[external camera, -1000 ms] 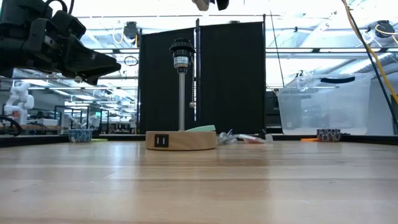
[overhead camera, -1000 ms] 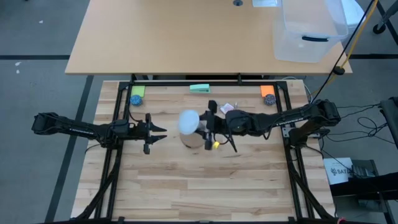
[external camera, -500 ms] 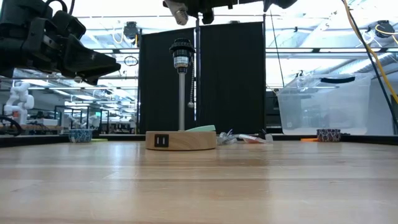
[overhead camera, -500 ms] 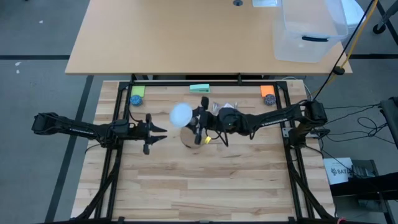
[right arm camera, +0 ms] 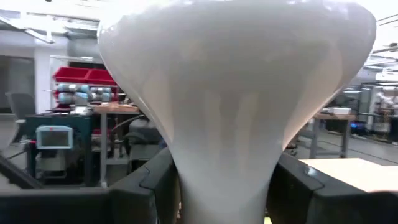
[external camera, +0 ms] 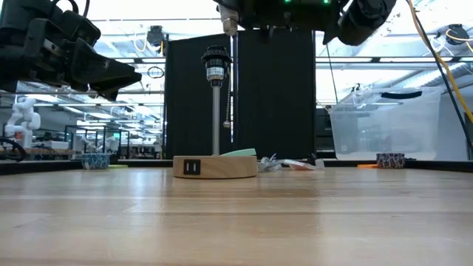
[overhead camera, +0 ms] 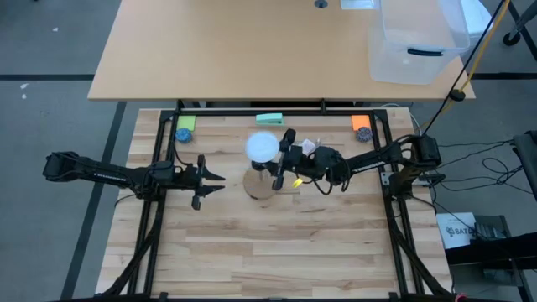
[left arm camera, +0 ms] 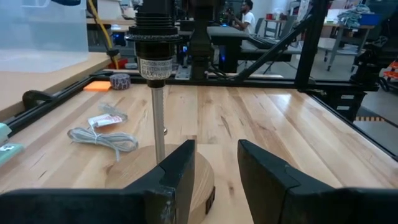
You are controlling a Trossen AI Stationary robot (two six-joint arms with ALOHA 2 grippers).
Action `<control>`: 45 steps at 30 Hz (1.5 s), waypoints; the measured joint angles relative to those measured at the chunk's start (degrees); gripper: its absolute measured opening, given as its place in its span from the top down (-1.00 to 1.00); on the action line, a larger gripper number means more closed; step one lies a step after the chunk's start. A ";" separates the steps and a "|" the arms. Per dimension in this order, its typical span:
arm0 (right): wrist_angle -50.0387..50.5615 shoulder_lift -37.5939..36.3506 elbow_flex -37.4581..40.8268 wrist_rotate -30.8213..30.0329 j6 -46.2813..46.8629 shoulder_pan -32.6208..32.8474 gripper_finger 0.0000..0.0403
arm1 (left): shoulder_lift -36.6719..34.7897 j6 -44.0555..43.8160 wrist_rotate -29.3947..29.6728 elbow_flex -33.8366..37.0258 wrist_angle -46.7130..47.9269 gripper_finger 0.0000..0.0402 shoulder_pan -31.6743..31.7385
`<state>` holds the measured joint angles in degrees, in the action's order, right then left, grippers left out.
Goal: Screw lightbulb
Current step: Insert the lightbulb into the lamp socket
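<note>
The screwing itself had not begun, as far as the pictures showed. Toward the left edge of the surface, the left gripper (overhead camera: 204, 177) hovered with its fingers (left arm camera: 180, 171) apart and nothing between them, pointed at the lamp stand and well apart from it. It appeared to be waiting.

Near the middle of the surface stood the round wooden base (overhead camera: 262, 184), and from it rose a thin metal post (external camera: 216, 118) topped by the black socket (external camera: 216, 60). In the left wrist view the socket (left arm camera: 153, 46) showed only from the side, and no bulb sat on it.

The right gripper (overhead camera: 285, 161) was clamped on the narrow neck of the lightbulb (overhead camera: 262, 147), its two dark fingers (right arm camera: 149, 186) pressing on either side of the pale taper. Seen from above, the white globe sat just toward the far edge of the base, close to the socket but not plainly centred over it. In the low view the bulb's neck (external camera: 230, 18) hung above the socket and a little to one side, with a clear gap between them.

So the bulb was picked up and carried to the stand. What remained, by this reading, was to line the neck up with the socket, lower it in, and turn it home.

Beyond the stand, near the far edge, lay a small clear plastic bag (overhead camera: 305, 144) and a coiled white cord (left arm camera: 102, 137).
</note>
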<state>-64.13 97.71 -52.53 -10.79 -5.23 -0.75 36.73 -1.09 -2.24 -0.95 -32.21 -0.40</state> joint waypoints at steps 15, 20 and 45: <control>-5.27 3.18 -0.09 1.97 -0.24 -1.11 0.13 | 0.00 0.36 1.29 -0.01 -0.97 0.37 0.00; -10.82 5.97 -0.09 2.04 -0.84 -1.09 0.13 | 0.00 0.34 1.31 -0.02 -0.92 0.37 0.00; -8.72 8.04 -2.27 1.91 -0.31 -1.68 0.13 | 0.01 1.58 1.31 -0.02 -0.85 0.37 0.00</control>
<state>-72.84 105.75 -54.81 -8.88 -5.54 -2.43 36.75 0.49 -0.93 -0.97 -33.06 -0.40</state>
